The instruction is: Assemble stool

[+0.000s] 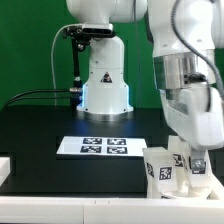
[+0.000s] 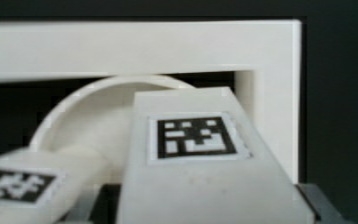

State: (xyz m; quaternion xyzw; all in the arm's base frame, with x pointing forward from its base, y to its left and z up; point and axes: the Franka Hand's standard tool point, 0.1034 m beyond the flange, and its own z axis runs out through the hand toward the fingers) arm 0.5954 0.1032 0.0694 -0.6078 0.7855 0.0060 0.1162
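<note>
In the wrist view a white stool leg (image 2: 197, 160) with a black-and-white tag fills the space between my gripper's (image 2: 211, 210) jaws, and a dark finger (image 2: 329, 205) shows pressed against its side. Behind the leg curves the rim of the round white seat (image 2: 83, 105). Another tagged white part (image 2: 16, 186) lies beside it. In the exterior view my gripper (image 1: 185, 150) hangs low at the right front over tagged white stool parts (image 1: 160, 168). The hand hides how the leg meets the seat.
The marker board (image 1: 105, 147) lies flat mid-table. The robot base (image 1: 103, 85) stands behind it with black cables running to the exterior view's left. A white wall (image 2: 140, 50) frames the work area just beyond the seat, and a white ledge (image 1: 60, 205) runs along the front.
</note>
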